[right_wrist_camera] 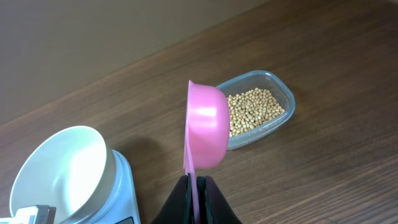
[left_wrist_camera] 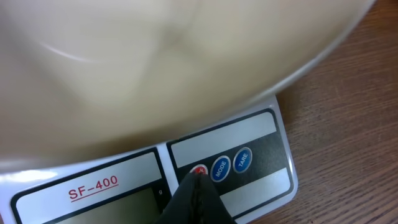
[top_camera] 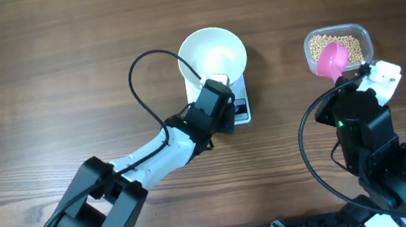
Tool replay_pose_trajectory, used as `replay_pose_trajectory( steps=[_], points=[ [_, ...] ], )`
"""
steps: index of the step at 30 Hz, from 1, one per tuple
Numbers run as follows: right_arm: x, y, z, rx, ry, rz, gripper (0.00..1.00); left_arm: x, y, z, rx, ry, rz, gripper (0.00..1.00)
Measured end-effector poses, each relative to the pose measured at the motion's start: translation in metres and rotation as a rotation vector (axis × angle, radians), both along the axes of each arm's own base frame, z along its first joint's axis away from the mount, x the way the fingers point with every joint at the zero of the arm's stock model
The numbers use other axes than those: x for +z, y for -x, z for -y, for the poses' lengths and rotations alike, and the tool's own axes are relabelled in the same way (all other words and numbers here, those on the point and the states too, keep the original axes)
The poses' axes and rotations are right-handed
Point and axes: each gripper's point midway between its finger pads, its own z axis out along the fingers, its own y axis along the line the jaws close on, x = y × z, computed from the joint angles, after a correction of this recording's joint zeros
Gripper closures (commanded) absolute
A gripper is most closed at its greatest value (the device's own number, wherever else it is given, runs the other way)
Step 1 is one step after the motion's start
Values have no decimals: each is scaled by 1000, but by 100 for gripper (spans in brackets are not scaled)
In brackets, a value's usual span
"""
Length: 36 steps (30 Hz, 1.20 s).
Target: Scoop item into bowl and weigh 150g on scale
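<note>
Right claw (right_wrist_camera: 196, 186) is pressed together on the handle of a pink scoop (right_wrist_camera: 204, 127). The handle runs in line with the claw, and the cup stands on edge with its mouth facing left. Beans (right_wrist_camera: 255, 111) sit in a clear tub (right_wrist_camera: 287, 99) at the far right of the bench (top_camera: 61, 70), just past the scoop and slightly right of it. The cup's back faces them, so it likely needs a roll before it can dig in. Bowl (top_camera: 193, 51) looks empty and sits on the scale (top_camera: 242, 108), well left of the tub. Left claw (left_wrist_camera: 198, 186) is pressed together on nothing, tip at the scale's red button (left_wrist_camera: 199, 169). The right arm is nearer the beans, so scooping falls to it.
</note>
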Motion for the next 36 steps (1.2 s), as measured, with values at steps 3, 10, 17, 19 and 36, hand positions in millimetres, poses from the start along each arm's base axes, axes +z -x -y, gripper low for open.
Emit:
replay_pose_trajectory(
  steps=[3, 10, 17, 19, 36],
  points=[
    [0, 0, 0, 0, 0, 0, 96, 3, -3, 2, 0, 11, 13, 96],
    [0, 0, 0, 0, 0, 0, 96, 5, -5, 4, 0, 23, 25, 96],
    [0, 0, 0, 0, 0, 0, 96, -7, -3, 3, 0, 2, 3, 96],
    [0, 0, 0, 0, 0, 0, 96, -8, -3, 3, 0, 1, 1, 96],
    [0, 0, 0, 0, 0, 0, 96, -13, -5, 4, 0, 2, 2, 96]
  ],
)
